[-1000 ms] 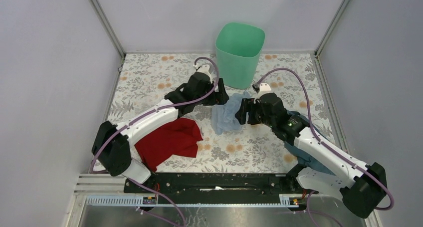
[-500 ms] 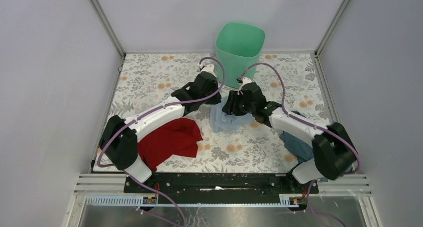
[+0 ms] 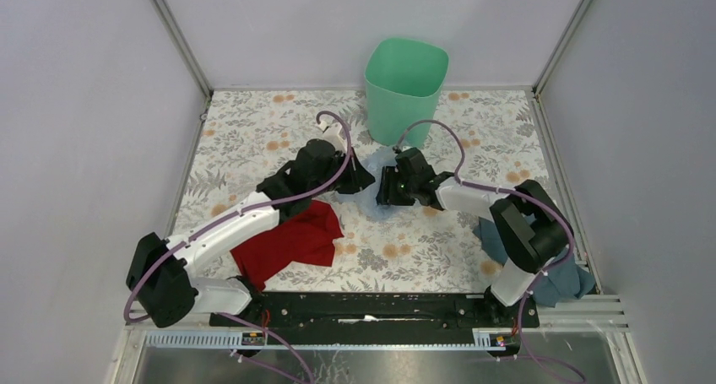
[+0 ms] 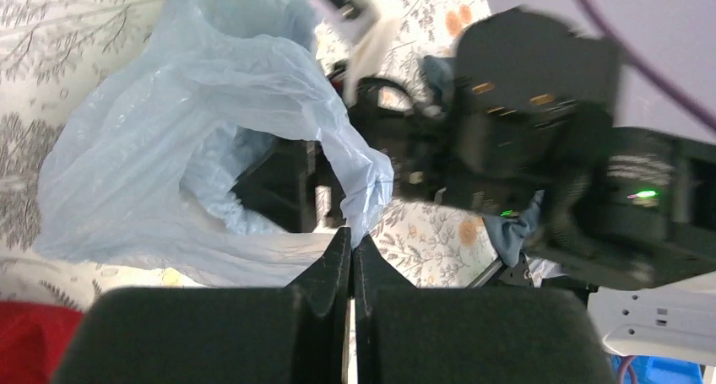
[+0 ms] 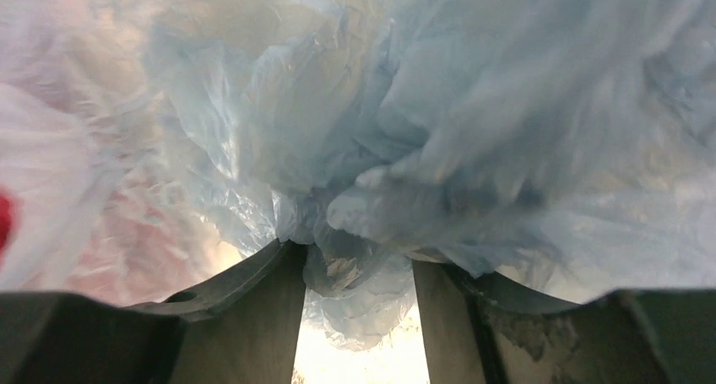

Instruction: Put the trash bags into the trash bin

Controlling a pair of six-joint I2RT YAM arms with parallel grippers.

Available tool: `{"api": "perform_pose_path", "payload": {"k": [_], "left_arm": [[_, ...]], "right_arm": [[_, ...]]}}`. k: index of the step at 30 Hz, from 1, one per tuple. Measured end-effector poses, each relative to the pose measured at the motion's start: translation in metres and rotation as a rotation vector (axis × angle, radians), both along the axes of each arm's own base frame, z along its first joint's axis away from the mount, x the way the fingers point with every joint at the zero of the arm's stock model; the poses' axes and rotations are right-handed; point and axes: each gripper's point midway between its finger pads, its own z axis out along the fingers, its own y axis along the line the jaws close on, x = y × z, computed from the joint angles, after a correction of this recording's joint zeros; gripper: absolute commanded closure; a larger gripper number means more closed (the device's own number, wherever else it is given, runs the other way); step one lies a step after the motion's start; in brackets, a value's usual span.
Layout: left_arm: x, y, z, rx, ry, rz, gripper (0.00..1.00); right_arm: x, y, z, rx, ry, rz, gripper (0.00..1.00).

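The mint-green trash bin (image 3: 405,84) stands upright at the table's far edge. A light blue trash bag (image 3: 371,205) lies spread just in front of it, between both grippers. My left gripper (image 3: 361,181) is shut, its tips pinching a corner of this bag (image 4: 169,148) in the left wrist view (image 4: 352,232). From the right, my right gripper (image 3: 382,187) presses into the same bag. Its fingers (image 5: 283,300) stand apart with a wad of the blue plastic (image 5: 422,105) filling the gap. A red bag (image 3: 291,239) lies under the left forearm.
A dark blue bag (image 3: 507,240) lies at the right near the right arm's base, with more dark blue cloth (image 3: 561,284) at the front right corner. Grey walls enclose the floral table (image 3: 253,131) on three sides.
My left gripper went from open to shut on the bag's corner and drew back slightly. My right gripper slid left into the bag, which is still spread wide between the two.
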Motion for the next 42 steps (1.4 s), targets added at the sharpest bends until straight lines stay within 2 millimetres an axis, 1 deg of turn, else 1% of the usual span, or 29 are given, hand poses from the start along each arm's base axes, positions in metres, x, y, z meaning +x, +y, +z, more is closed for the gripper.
{"api": "perform_pose_path", "payload": {"k": [1,3,4,6,8,10,11,12,13,15,16,18,19,22,23,26,28,29,30,33,37,38,41,42], "left_arm": [[-0.004,0.004,-0.004,-0.003,0.010,0.008,1.00],[-0.009,0.011,-0.015,0.005,0.032,0.022,1.00],[-0.011,0.014,-0.021,0.012,0.043,0.028,1.00],[-0.014,0.016,-0.030,0.019,0.065,0.034,1.00],[-0.017,0.017,-0.039,0.016,0.084,0.031,1.00],[-0.022,0.016,-0.042,-0.005,0.097,0.019,1.00],[-0.024,0.015,-0.043,-0.017,0.101,0.012,1.00],[-0.027,0.013,-0.042,-0.034,0.108,0.003,1.00],[-0.029,0.012,-0.041,-0.051,0.110,-0.005,1.00],[-0.033,0.008,-0.036,-0.092,0.118,-0.023,1.00],[-0.036,0.006,-0.034,-0.114,0.120,-0.033,1.00],[-0.040,0.004,-0.029,-0.149,0.125,-0.046,1.00],[-0.042,0.003,-0.026,-0.169,0.130,-0.054,1.00],[-0.046,0.001,-0.019,-0.207,0.134,-0.070,1.00],[-0.047,0.001,-0.017,-0.213,0.132,-0.070,1.00],[-0.047,0.005,-0.010,-0.221,0.116,-0.060,1.00],[-0.043,0.011,-0.008,-0.222,0.113,-0.042,1.00],[-0.040,0.014,-0.008,-0.221,0.113,-0.028,1.00],[-0.037,0.018,-0.009,-0.219,0.113,-0.014,1.00],[-0.029,0.029,-0.018,-0.200,0.120,0.025,1.00],[-0.029,0.034,-0.026,-0.165,0.131,0.032,1.00],[-0.029,0.035,-0.027,-0.160,0.131,0.030,1.00],[-0.031,0.034,-0.028,-0.154,0.130,0.016,1.00],[-0.032,0.034,-0.028,-0.155,0.131,0.011,1.00]], "right_arm": [[0.000,0.000,0.003,0.000,-0.004,0.003,0.42],[-0.002,-0.001,0.016,0.011,-0.022,0.007,0.40],[-0.003,-0.002,0.027,0.026,-0.041,0.008,0.40],[-0.006,-0.002,0.055,0.079,-0.092,0.006,0.45],[-0.008,0.002,0.081,0.158,-0.143,-0.001,0.47],[-0.008,0.011,0.098,0.248,-0.173,-0.008,0.48],[-0.007,0.016,0.100,0.294,-0.175,-0.016,0.48],[-0.006,0.021,0.097,0.323,-0.163,-0.025,0.49],[-0.005,0.027,0.089,0.341,-0.140,-0.038,0.49],[-0.004,0.037,0.065,0.346,-0.084,-0.059,0.49],[-0.004,0.042,0.048,0.340,-0.048,-0.074,0.49],[-0.004,0.046,0.025,0.324,-0.008,-0.101,0.49],[-0.003,0.047,0.017,0.319,0.004,-0.116,0.49],[0.003,0.046,0.004,0.301,-0.001,-0.158,0.44],[0.005,0.044,0.004,0.295,-0.006,-0.164,0.41],[0.009,0.042,0.008,0.274,-0.041,-0.156,0.30],[0.006,0.038,0.016,0.250,-0.060,-0.131,0.24],[0.003,0.034,0.022,0.230,-0.071,-0.116,0.22],[0.000,0.029,0.030,0.213,-0.087,-0.102,0.21],[-0.010,0.014,0.061,0.158,-0.150,-0.045,0.19],[-0.026,-0.006,0.095,0.085,-0.199,0.022,0.15],[-0.029,-0.010,0.100,0.072,-0.205,0.033,0.14],[-0.037,-0.020,0.110,0.024,-0.214,0.064,0.01],[-0.038,-0.026,0.111,-0.001,-0.217,0.066,0.00]]}}
